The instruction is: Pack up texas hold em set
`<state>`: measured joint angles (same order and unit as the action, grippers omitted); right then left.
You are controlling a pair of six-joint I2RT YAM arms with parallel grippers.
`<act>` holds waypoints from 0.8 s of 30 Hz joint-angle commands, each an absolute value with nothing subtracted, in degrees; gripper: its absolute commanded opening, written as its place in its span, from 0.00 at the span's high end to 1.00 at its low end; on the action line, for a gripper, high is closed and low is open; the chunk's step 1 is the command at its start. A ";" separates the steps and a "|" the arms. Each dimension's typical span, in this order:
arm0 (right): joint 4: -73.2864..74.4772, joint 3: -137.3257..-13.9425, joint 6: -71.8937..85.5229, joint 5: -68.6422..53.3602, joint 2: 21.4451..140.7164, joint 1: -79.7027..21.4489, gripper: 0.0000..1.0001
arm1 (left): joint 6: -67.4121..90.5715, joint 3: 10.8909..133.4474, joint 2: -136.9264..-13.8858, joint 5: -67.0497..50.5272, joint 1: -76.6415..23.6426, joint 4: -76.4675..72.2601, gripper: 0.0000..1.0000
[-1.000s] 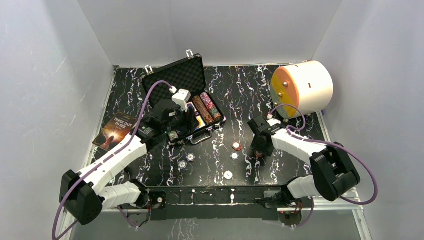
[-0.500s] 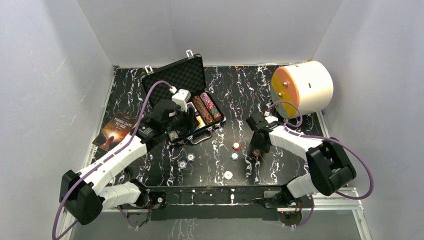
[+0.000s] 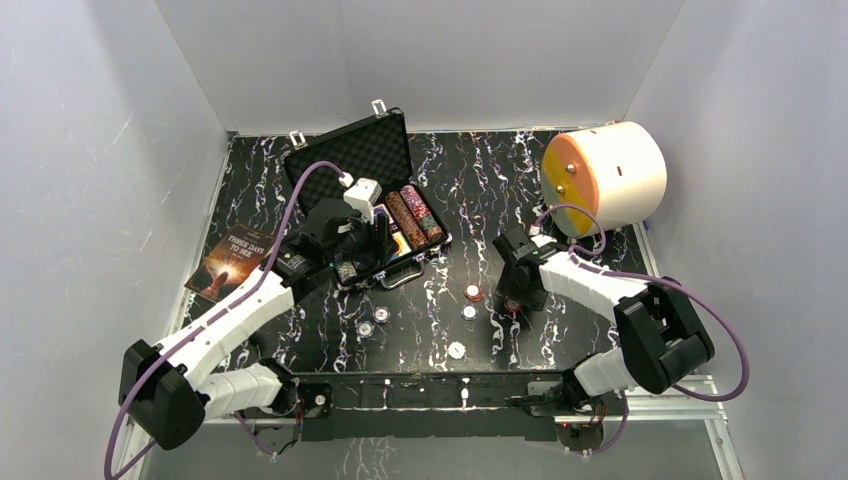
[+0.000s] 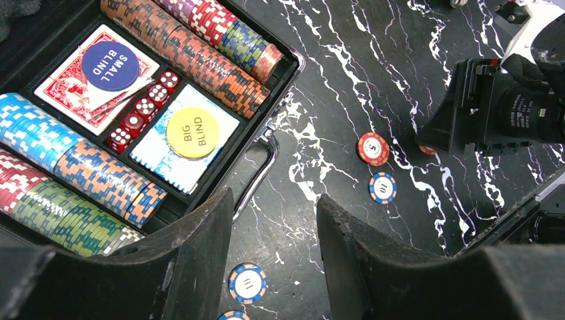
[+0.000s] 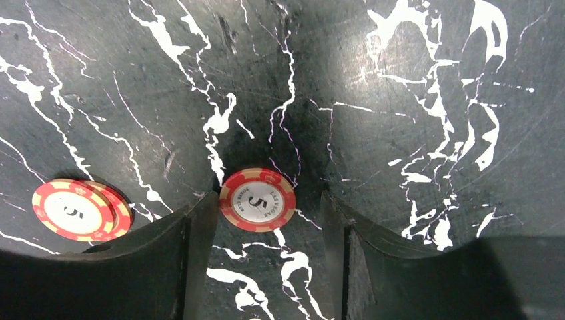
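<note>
Our right gripper [image 5: 268,230] stands wide, its fingers [image 5: 196,247] on either side of the red five chip [image 5: 258,200], which lies flat on the table [image 5: 413,87]. The chip sits off-centre in the gap, right up against the left finger, with the free space on the right finger's side. That is the relation the coming move turns on: the chip is round and has no long axis, so we judge that a short drop and a squeeze should take it. Another red chip [image 5: 80,210] lies to its left, near the outside of the left finger, and could be nudged.

The case [image 3: 358,150] lies open at the far left, well apart from this chip. Our left gripper [image 4: 274,207] hangs over its near edge, also wide and holding nothing, with blue chips [image 4: 247,282] below it. The right arm is clearly the nearer one for the red chip.

Compared with a second ago, the right wrist has shifted slightly left and settled over the chip, while the left arm has stayed put.
</note>
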<state>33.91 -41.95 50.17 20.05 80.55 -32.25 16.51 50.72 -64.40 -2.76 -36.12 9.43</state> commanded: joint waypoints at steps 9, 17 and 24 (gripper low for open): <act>35.29 -42.13 49.05 16.99 82.30 -31.99 0.40 | 16.34 50.45 -63.78 -2.37 -36.04 8.87 0.52; 31.25 -40.79 47.69 17.49 83.04 -31.99 0.53 | 16.26 50.36 -63.96 -2.11 -36.04 8.96 0.52; 31.65 -42.27 47.36 17.79 80.83 -31.97 0.56 | 16.26 50.50 -63.90 -1.91 -36.03 9.23 0.52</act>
